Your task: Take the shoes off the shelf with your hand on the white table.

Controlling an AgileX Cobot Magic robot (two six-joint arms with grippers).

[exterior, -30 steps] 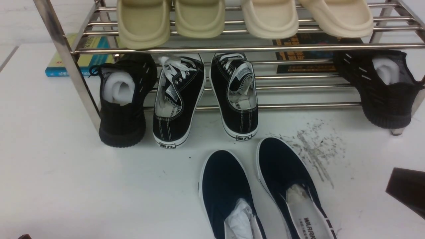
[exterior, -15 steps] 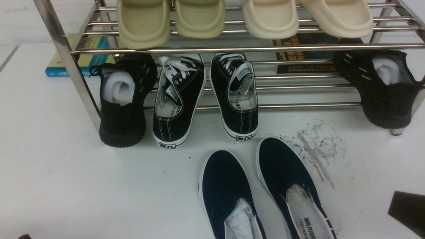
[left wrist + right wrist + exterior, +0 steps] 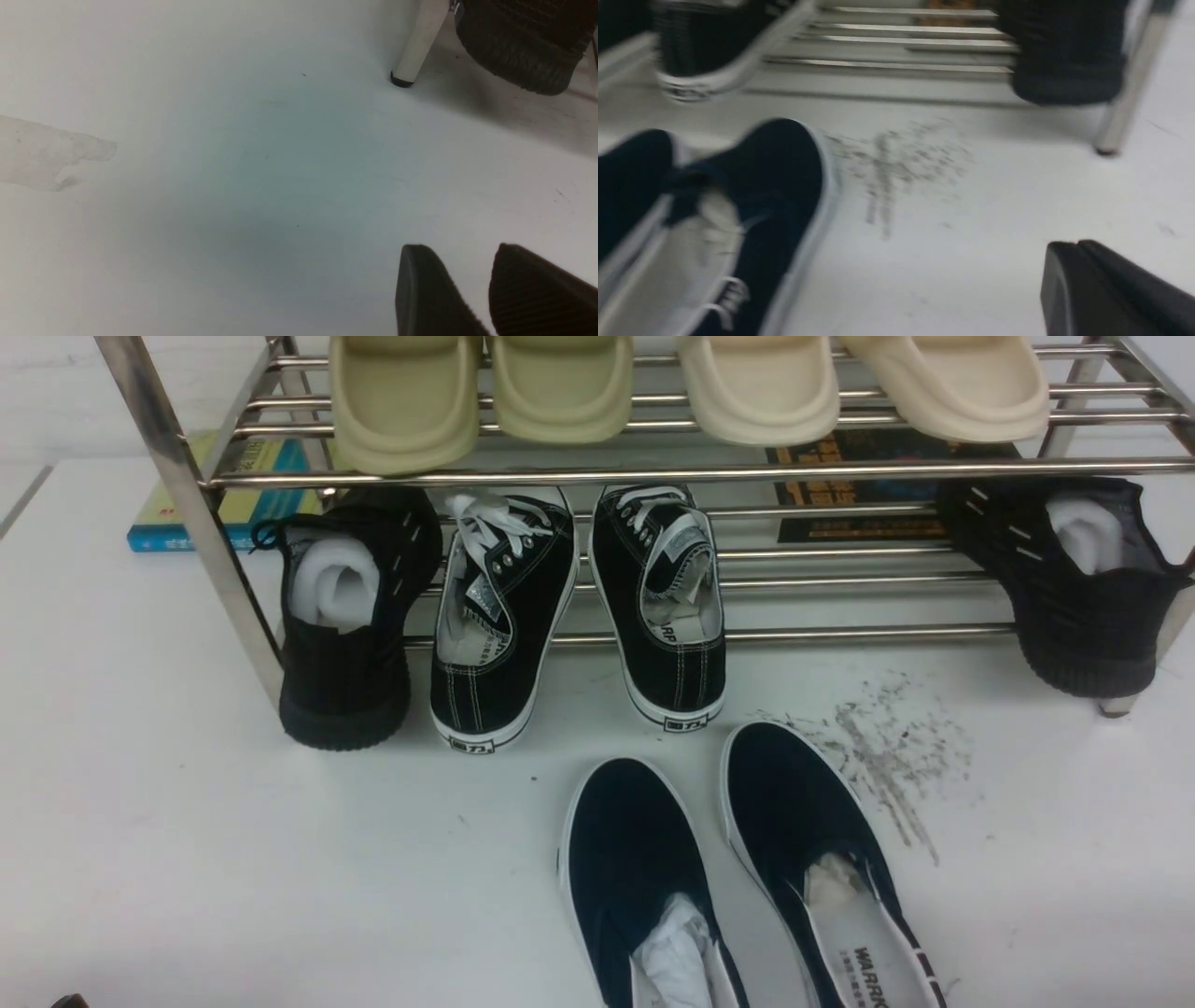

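The navy shoes (image 3: 738, 877) lie side by side on the bench (image 3: 233, 859) in the lower middle of the front view, toes pointing toward the shelf (image 3: 653, 474), well clear of its bars; white paper stuffing shows in the left one and printed lining in the right one. A patch of grey scuffs (image 3: 887, 756) marks the bench just right of them. The shelf fills the upper part of the frame: beige slippers (image 3: 691, 387) sit on its top tier, and on the lower tier a pair of black lace-ups (image 3: 579, 607) stands in the middle, with one black knit shoe (image 3: 345, 616) at the left end and another (image 3: 1083, 579) at the right end. A blue book (image 3: 233, 495) lies behind the shelf at upper left. In the right wrist view, which is blurred, the right gripper (image 3: 1078, 261) shows at lower right with its jaws pressed together and nothing between them, hanging over bare bench beside the scuffs and apart from the shoes. In the left wrist view the left gripper (image 3: 460, 268) shows at lower right, its jaws parted and empty, above the bench near a shelf leg (image 3: 418, 46).
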